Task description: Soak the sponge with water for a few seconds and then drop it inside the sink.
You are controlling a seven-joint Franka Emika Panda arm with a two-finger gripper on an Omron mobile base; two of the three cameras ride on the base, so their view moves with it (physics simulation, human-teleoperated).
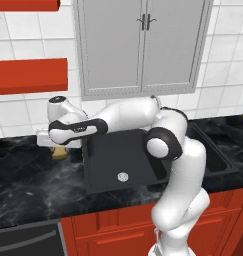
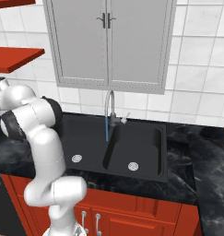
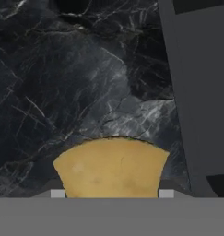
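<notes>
The gripper (image 3: pixel 112 193) was clamped on the sponge (image 3: pixel 111 168), one finger at each flank, above the black marble counter (image 3: pixel 62 92) just left of the sink (image 1: pixel 120 155). In the left base view the sponge (image 1: pixel 59 152) hung beneath the hand, beside the basin's rim. A thin stream of water (image 2: pixel 107 129) ran from the faucet (image 2: pixel 111 108). Grey cabinet doors (image 2: pixel 109 41) and red shelves (image 1: pixel 30 75) lined the tiled wall.

The small yellow-tan sponge (image 3: pixel 111 168) is cut off at the hand view's bottom, its lower part unseen; from the left base it is a sliver (image 1: pixel 59 152) under the white arm. The matte black double-basin sink (image 1: pixel 124 162) is partly hidden behind the arm.
</notes>
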